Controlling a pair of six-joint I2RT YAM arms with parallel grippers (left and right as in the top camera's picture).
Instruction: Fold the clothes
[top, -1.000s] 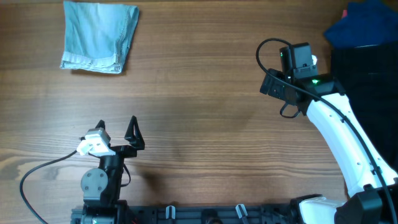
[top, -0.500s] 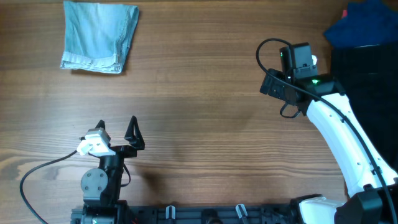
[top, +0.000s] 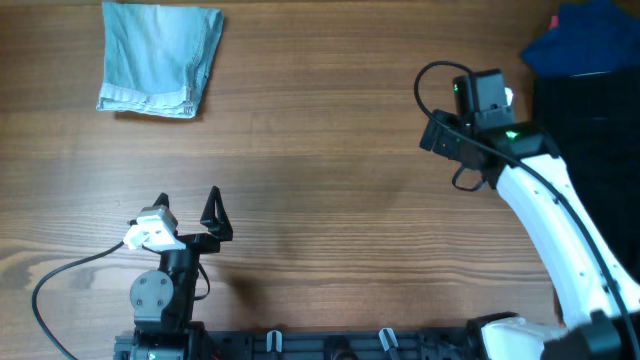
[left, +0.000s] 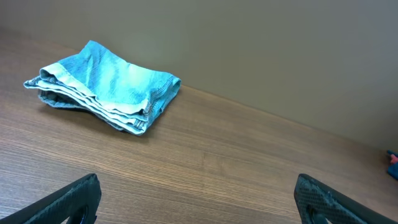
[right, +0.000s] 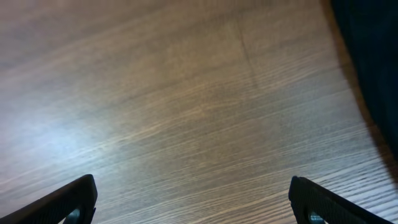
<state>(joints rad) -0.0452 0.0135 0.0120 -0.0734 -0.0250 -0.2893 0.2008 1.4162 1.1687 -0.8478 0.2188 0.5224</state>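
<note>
Lying folded, faded denim garment (top: 160, 58), grained wooden table (top: 320, 150)

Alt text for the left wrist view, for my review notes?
A folded light-blue denim garment lies on the wooden table at upper left. The left end effector, open and empty, shows fingers at the bottom corners.

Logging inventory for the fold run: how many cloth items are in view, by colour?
light blue folded denim: 1
bright blue cloth: 1, cut off by the frame edge
black cloth: 1, only partly in view
Total: 3
</note>
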